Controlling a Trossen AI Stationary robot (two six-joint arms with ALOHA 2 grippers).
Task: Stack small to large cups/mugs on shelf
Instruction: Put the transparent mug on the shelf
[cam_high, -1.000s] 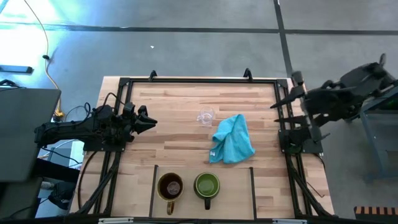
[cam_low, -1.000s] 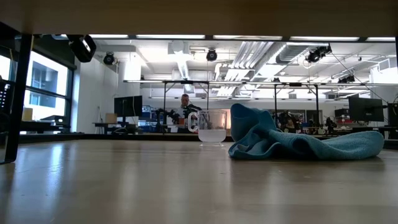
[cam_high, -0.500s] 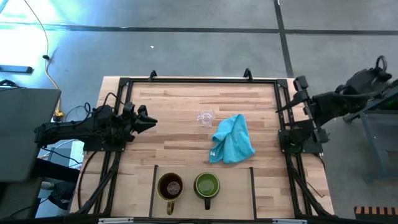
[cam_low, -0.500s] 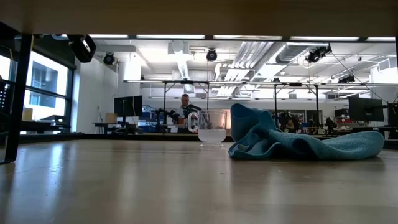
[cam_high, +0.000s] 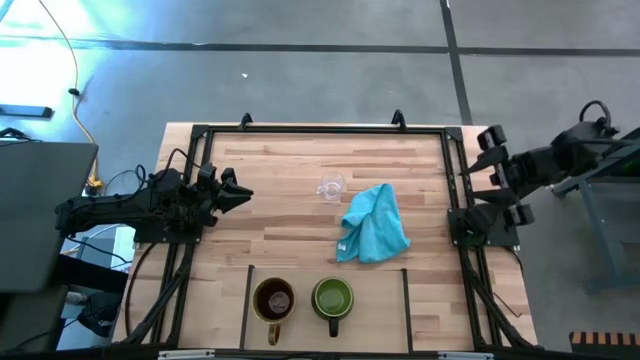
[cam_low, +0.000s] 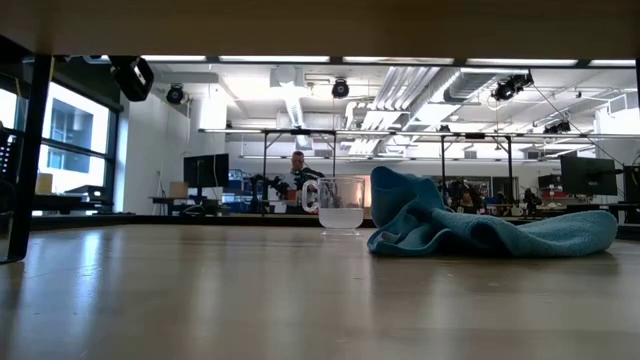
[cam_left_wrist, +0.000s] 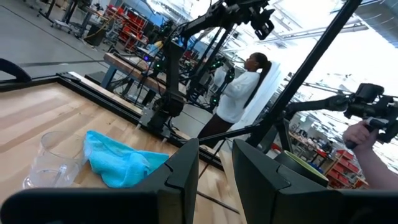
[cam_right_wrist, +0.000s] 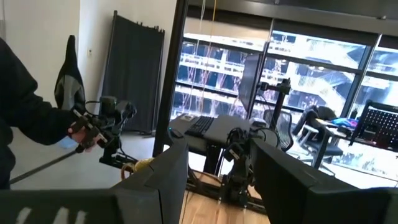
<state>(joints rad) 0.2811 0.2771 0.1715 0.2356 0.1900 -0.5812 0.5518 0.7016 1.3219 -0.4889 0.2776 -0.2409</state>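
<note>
I see my left gripper (cam_high: 243, 194) hovering empty at the table's left edge, fingers slightly apart. The clear glass cup (cam_high: 331, 187) sits ahead of it, just beside the turquoise cloth (cam_high: 375, 224). My right gripper (cam_high: 497, 165) hangs past the right edge, fingers spread. The brown mug (cam_high: 273, 300) and green mug (cam_high: 333, 298) stand on the shelf (cam_high: 380, 305).

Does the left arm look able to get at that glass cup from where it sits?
Probably yes: only bare wood lies between the left gripper and the glass cup; the cloth sits beyond it.
</note>
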